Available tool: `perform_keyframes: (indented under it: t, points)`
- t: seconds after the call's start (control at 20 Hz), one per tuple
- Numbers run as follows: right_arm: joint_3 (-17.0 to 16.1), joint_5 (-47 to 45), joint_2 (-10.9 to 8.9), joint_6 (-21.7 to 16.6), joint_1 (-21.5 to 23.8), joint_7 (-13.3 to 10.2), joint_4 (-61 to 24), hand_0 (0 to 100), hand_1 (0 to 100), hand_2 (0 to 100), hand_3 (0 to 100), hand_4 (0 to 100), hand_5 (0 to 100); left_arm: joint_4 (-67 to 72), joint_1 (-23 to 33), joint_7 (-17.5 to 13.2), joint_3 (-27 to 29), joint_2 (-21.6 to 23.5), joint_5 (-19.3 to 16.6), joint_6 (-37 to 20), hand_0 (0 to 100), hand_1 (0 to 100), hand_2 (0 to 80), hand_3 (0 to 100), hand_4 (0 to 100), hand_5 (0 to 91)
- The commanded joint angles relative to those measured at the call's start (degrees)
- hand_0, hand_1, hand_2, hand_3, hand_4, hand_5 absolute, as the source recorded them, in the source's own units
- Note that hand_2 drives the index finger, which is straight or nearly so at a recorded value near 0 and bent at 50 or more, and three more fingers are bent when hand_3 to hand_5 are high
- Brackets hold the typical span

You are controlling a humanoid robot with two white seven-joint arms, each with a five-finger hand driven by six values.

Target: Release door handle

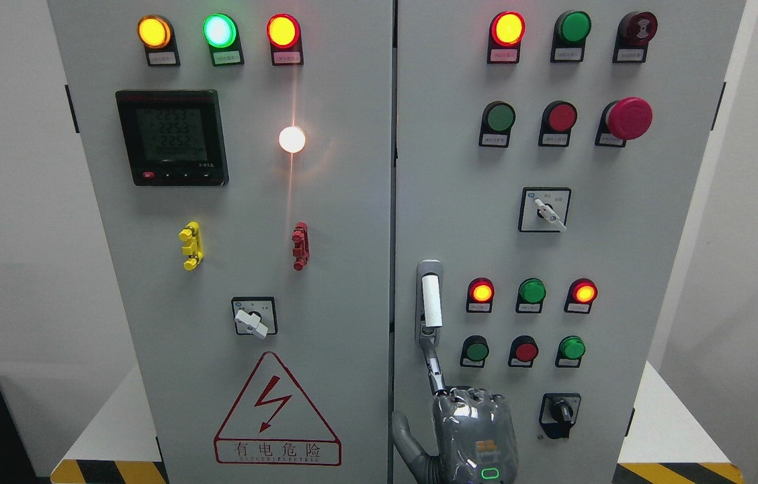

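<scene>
The right hand (475,430) is low on the cabinet, at six o'clock in the head view, its back to the camera. It is not clamped on anything. One finger (434,366) is stretched out toward eleven o'clock and the thumb (406,437) is splayed toward nine, while the other fingers are hidden behind the palm. The door handle (431,302) stands upright on the right door (654,269), just beside the centre seam, at twelve o'clock from the hand. The outstretched fingertip reaches the handle's lower end, and whether it presses there or only brushes it cannot be told.

Judging from this, the release is nearly done, and what remains is a clean break of contact. The hand would do well to draw that finger back along its own line, toward five o'clock and away from the door face, so nothing hooks under the handle's foot. It should avoid any sideways sweep toward three o'clock, where the green button (476,350) sits near and could be nudged. The left hand does not show.
</scene>
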Motion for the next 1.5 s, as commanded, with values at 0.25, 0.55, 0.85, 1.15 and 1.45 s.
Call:
perform_keyframes:
  t: [0.25, 0.55, 0.85, 1.15, 1.45]
  points:
    - [0.05, -0.09, 0.00, -0.08, 0.01, -0.47, -2.25, 46, 32, 11, 100, 100, 100, 0.00, 0.53, 0.00, 0.00, 0.00, 0.00, 0.12, 12, 56, 0.0, 0, 0, 0.0]
    - [0.05, -0.18, 0.00, -0.17, 0.54, -1.09, -2.60, 46, 32, 18, 100, 100, 100, 0.00, 0.44, 0.00, 0.00, 0.00, 0.00, 0.12, 12, 56, 0.0, 0, 0, 0.0]
    - [-0.39, -0.35, -0.09, -0.35, 0.98, -0.91, -4.44, 49, 34, 32, 100, 96, 100, 0.00, 0.53, 0.00, 0.00, 0.00, 0.00, 0.12, 12, 56, 0.0, 0, 0, 0.0]
    - [-0.74, -0.44, -0.35, -1.23, 1.50, -0.56, -7.25, 54, 35, 48, 98, 94, 100, 0.00, 0.44, 0.00, 0.00, 0.00, 0.00, 0.21, 12, 56, 0.0, 0, 0, 0.0]
    - [-0.74, -0.44, -0.35, -1.23, 2.03, -0.38, -7.79, 50, 33, 61, 99, 92, 100, 0.00, 0.44, 0.00, 0.00, 0.00, 0.00, 0.12, 12, 56, 0.0, 0, 0, 0.0]
